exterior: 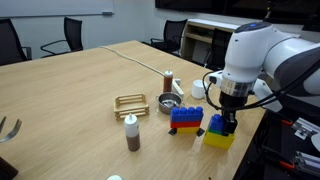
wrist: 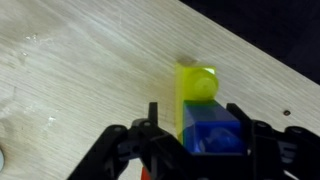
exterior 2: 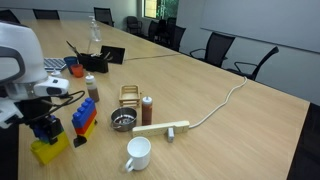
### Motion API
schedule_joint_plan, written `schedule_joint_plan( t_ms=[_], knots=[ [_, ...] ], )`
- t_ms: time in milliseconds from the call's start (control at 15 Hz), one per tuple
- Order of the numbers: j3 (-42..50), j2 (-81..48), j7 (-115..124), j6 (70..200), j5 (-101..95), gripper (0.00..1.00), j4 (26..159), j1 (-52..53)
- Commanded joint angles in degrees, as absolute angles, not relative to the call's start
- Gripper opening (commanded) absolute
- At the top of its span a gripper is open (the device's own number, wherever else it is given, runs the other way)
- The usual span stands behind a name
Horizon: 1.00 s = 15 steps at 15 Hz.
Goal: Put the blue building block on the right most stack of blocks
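Observation:
My gripper [wrist: 205, 150] is opening around the blue building block [wrist: 210, 138], a small blue studded brick that fills the space between the fingers in the wrist view. Just beyond it lies the yellow brick [wrist: 195, 85] of the right most stack. In both exterior views the gripper [exterior: 229, 122] [exterior 2: 45, 128] stands directly over the yellow base [exterior: 221, 138] [exterior 2: 48, 151], low and close to it. A bit of green [exterior: 203, 131] shows at the stack's side. The blue block itself is largely hidden by the fingers there.
The blue-over-red wheeled stack [exterior: 186, 118] [exterior 2: 83, 120] stands right beside the yellow stack. Nearby are a metal strainer [exterior: 167, 104], a wooden rack [exterior: 131, 102], a brown bottle [exterior: 132, 132] and a white mug [exterior 2: 138, 153]. The table edge [exterior: 250, 140] is close.

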<state>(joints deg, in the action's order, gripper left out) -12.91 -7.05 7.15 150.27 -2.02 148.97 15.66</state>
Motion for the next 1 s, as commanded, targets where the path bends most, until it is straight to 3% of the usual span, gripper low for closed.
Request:
schedule_joint_plan(
  t_ms=[0,933],
  knots=[
    [-12.64,-8.56,8.11,151.74,-2.85,0.99,148.48,15.38],
    [-13.07,-7.71,7.21,151.89,-1.98,1.0,148.49,15.43]
  ],
)
